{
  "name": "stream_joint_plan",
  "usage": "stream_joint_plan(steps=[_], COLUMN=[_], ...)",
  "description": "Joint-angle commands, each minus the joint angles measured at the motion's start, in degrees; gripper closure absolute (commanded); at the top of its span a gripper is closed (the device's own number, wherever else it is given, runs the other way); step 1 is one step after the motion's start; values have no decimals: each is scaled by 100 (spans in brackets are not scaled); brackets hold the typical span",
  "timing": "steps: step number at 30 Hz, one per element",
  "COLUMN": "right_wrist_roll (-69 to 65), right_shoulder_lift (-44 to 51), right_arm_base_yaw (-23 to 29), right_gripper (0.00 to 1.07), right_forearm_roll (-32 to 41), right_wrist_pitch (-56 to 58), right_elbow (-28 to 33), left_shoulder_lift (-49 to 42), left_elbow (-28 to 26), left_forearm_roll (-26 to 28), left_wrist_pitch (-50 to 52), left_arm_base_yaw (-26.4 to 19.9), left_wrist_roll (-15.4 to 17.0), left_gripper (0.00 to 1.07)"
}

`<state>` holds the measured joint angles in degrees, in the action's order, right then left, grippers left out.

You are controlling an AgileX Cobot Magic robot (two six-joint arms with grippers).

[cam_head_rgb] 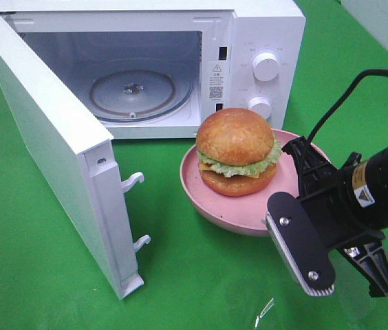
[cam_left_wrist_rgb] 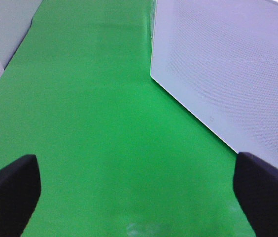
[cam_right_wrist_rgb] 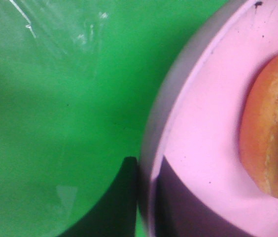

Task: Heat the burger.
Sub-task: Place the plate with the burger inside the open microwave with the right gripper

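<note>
Green mat (cam_head_rgb: 180, 275): burger (cam_head_rgb: 236, 150) on pink plate (cam_head_rgb: 249, 210); right gripper (cam_right_wrist_rgb: 146, 207) pinched on plate rim, left gripper (cam_left_wrist_rgb: 136, 190) spread wide, empty.

The burger (cam_head_rgb: 237, 152) is small and round. Its top bun is puffy and brown-orange, and it looks shiny. Under the top bun there is curly green lettuce and a bit of yellow cheese, then a flat bottom bun. The burger stands upright and is not squashed. It sits on a pink plate (cam_head_rgb: 211, 199), a little toward the back of it.
</note>
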<state>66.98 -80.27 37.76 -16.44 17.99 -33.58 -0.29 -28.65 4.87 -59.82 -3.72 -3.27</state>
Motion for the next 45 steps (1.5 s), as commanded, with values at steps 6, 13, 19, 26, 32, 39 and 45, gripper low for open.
stream_joint_plan(steps=[6,13,19,26,32,39,45], right_wrist_roll=[1089,1134,1134,1306,1450,1742,1885], right_shoulder_lift=[57,57,0,-481,-785,-997,-1335], right_arm_base_yaw=[-206,-201,-115,120,120,120,120], right_gripper=[107,107,107,107,107,107,107], right_forearm_roll=[493,516,533,974,1089,1438,1604], right_wrist_pitch=[-332,-544,-561,-596,-602,-602,-584], right_elbow=[-413,-413,-430,-837,-1163,-1484,-1833], left_shoulder_lift=[-115,-115,-115,-115,-115,-115,-115], left_elbow=[17,17,17,17,17,17,17], left_forearm_roll=[40,40,40,40,40,40,40], left_wrist_pitch=[46,46,46,46,46,46,46], left_arm_base_yaw=[-6,-6,-6,-6,-6,-6,-6], left_wrist_roll=[17,17,17,17,17,17,17], left_gripper=[9,9,9,9,9,9,9])
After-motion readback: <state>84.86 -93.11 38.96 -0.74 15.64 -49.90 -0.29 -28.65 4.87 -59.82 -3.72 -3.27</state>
